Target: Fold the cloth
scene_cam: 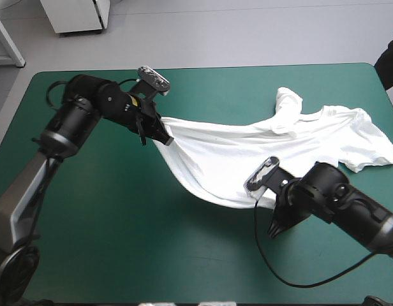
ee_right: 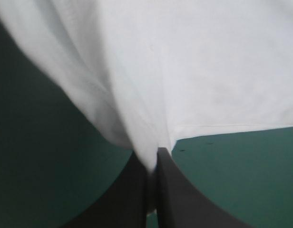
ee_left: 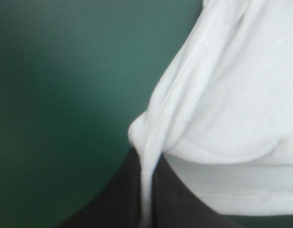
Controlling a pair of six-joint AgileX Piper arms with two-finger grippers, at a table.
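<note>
Teal-green table (scene_cam: 120, 255): white T-shirt (scene_cam: 247, 150) over table's right half, hem pulled toward table centre. Left gripper (scene_cam: 163, 136) near table centre, pinching hem corner. Right gripper (ee_right: 153, 159) nearer table's front edge, clamping hem.

It looked like a robotics lab. A black left arm (scene_cam: 75, 121) and right arm (scene_cam: 353, 207) stood at a table (scene_cam: 120, 255) with a teal-green cover. Beyond it lay grey floor (scene_cam: 247, 32) and a white cabinet (scene_cam: 75, 14).
</note>
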